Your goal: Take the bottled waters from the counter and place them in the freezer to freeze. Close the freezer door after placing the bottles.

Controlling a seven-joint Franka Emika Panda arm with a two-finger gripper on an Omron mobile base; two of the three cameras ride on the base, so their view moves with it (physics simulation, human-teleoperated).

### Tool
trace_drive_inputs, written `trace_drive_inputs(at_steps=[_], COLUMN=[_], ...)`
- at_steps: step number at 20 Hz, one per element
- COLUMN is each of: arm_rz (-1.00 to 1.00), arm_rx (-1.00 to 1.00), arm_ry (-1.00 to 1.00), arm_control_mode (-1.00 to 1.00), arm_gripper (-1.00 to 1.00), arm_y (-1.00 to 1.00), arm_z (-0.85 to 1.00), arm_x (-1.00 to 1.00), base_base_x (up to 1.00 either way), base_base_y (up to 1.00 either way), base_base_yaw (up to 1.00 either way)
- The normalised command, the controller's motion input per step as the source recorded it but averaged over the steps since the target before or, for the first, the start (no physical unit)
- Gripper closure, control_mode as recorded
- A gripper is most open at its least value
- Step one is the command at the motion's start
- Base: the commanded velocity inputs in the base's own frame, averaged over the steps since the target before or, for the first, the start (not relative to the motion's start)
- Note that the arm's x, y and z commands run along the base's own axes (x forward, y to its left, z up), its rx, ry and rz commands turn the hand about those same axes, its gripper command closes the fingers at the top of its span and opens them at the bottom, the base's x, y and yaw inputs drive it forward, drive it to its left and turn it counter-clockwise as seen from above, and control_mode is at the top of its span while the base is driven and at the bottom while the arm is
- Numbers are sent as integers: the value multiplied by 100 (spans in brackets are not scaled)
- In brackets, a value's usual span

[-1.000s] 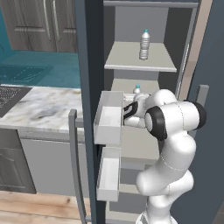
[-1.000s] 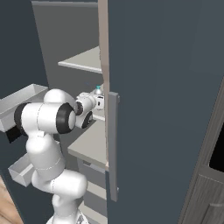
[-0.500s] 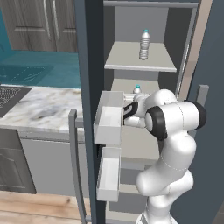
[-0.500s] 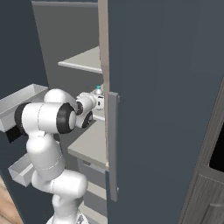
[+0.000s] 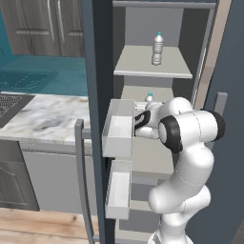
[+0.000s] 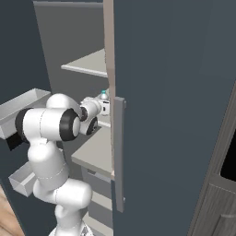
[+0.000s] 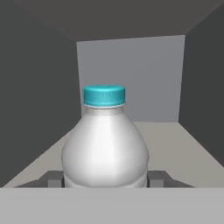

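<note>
You've got the freezer standing open, arm reaching into its middle compartment. Upper shelf holds one bottled water, upright, cap on, alone near the middle of that shelf. Second bottle is one level down, upright over the middle shelf; from the left base camera you see its blue cap and white shoulder poking above the wrist, and the same cap from the right base camera. In the hand camera that bottle sits dead centre between the fingers, one dark tip showing on each side of its body, right against it, so read them as clenched on the second bottle. Can't tell whether its base is on the shelf or just above it; the lower body is hidden. The freezer door is swung wide toward you; the white bins on its inner face, upper bin and lower bin, both look bare inside as far as you can see. The marble worktop lies left of the door.
</note>
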Motion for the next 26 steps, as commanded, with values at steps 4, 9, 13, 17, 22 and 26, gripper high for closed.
trace_drive_inputs(at_steps=[4, 9, 13, 17, 22, 26], arm_rz=[0, 0, 0, -1, -1, 0], arm_rx=[0, 0, 0, 0, 0, 0], arm_ry=[0, 0, 0, 0, 0, 1], arm_control_mode=[-100, -100, -100, -100, -100, -100], arm_gripper=[-100, -100, -100, -100, -100, -100], arm_y=[0, 0, 0, 0, 0, 0], arm_z=[0, 0, 0, 0, 2, 28], arm_x=[-3, -6, -11, -20, -36, -44], base_base_x=[0, 0, 0, 0, 0, 0], base_base_y=[0, 0, 0, 0, 0, 0], base_base_yaw=[0, 0, 0, 0, 0, 0])
